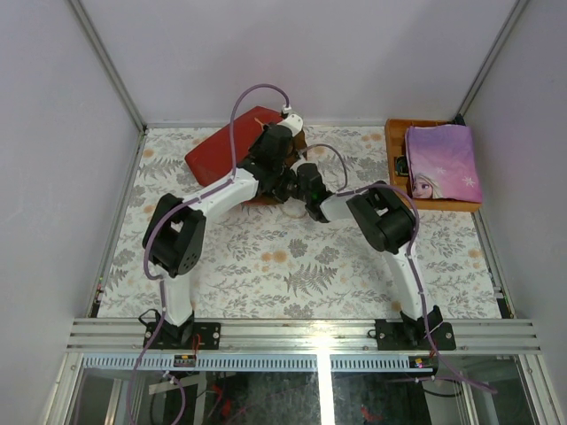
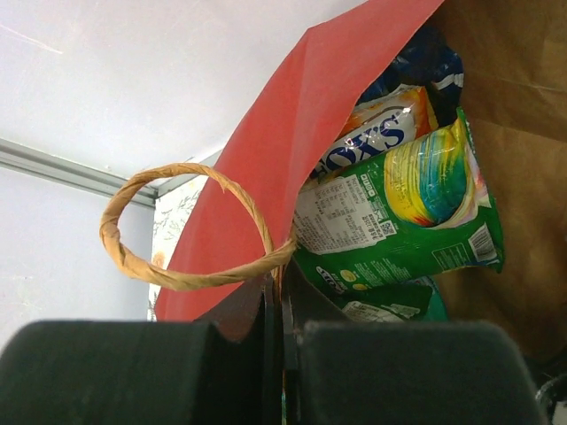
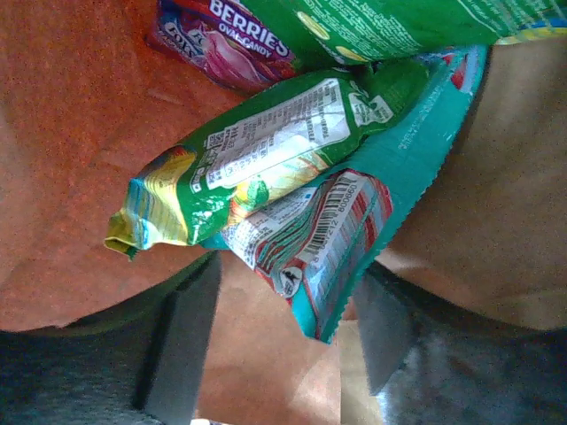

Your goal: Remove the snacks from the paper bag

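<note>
Clamping the red rim of the paper bag (image 2: pixel 266 150) beside its twisted handle (image 2: pixel 177 282), the left gripper (image 2: pixel 282 305) has its jaws together on the paper. The right gripper (image 3: pixel 282 332) sits in the bag mouth with jaws apart, the corner of a teal packet (image 3: pixel 354 230) between them, not gripped. Behind lie a green packet (image 3: pixel 257 168) and a purple packet (image 3: pixel 230 44), all inside the bag. The bag lies at the far edge of the table (image 1: pixel 292 266), a tray (image 1: pixel 396 142) with a book (image 1: pixel 443 164) to its right
</note>
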Controlling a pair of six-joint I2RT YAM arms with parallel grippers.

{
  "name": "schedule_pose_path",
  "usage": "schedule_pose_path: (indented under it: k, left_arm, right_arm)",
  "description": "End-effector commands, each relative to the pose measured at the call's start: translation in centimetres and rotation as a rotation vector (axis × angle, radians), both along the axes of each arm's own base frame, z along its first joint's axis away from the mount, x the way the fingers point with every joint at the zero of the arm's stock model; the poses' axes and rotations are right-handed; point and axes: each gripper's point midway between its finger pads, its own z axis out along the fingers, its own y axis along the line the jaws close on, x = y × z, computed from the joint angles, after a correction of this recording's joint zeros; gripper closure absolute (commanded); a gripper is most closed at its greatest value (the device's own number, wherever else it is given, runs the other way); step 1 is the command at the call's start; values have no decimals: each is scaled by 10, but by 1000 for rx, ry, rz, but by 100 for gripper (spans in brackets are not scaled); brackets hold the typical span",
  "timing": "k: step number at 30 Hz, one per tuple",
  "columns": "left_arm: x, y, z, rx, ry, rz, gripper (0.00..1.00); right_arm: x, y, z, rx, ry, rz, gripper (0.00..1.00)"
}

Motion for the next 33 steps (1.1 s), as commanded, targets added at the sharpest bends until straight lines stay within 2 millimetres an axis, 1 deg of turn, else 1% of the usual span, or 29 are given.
schedule_pose_path:
  k: [1, 3, 5, 6, 10, 11, 13, 14, 15, 18, 21, 23, 25, 26, 28, 33]
  left_arm:
    - [7, 27, 11, 6, -63, 86, 100]
    - [9, 35, 13, 5, -70, 102, 100]
    - [9, 43, 14, -3, -73, 112, 100]
    - [9, 47, 15, -8, -75, 117, 100]
    - [7, 67, 11, -15, -72, 138, 100]
    - [7, 71, 9, -7, -72, 144, 100]
    - [9, 77, 6, 4, -69, 152, 100]
    - [9, 80, 6, 7, -70, 161, 100]
    - [9, 82, 7, 9, -72, 168, 100]
    - [10, 85, 9, 2, -85, 176, 100]
    - [11, 87, 11, 1, -101, 188, 100]
    - [13, 90, 12, 6, -113, 205, 100]
    - [14, 90, 13, 2, -127, 212, 100]
    - [16, 90, 13, 0, -130, 212, 100]
    - [19, 90, 14, -4, -132, 215, 100]
    - [29, 81, 17, 0, -81, 175, 100]
  right_arm:
    - [3, 24, 5, 28, -14, 17, 44]
    - [3, 33, 2, 22, -12, 25, 59]
    - [1, 45, -4, 6, -11, 37, 68]
    - [0, 52, -7, -1, -11, 44, 71]
    - [-11, 86, -18, -15, -11, 92, 72]
    - [-12, 94, -18, -14, -16, 104, 73]
    - [-14, 104, -16, -8, -25, 125, 78]
    - [-17, 104, -16, -10, -23, 133, 82]
    - [-22, 102, -18, -12, -19, 140, 88]
    - [-34, 85, -15, -48, -39, 142, 99]
    - [-48, 72, 1, -74, -81, 168, 100]
    - [-55, 65, 16, -79, -106, 183, 100]
    - [-60, 55, 26, -93, -120, 195, 100]
    - [-61, 50, 35, -93, -127, 196, 100]
    - [-62, 39, 47, -90, -128, 203, 100]
    - [-72, 11, 84, -63, -182, 245, 100]
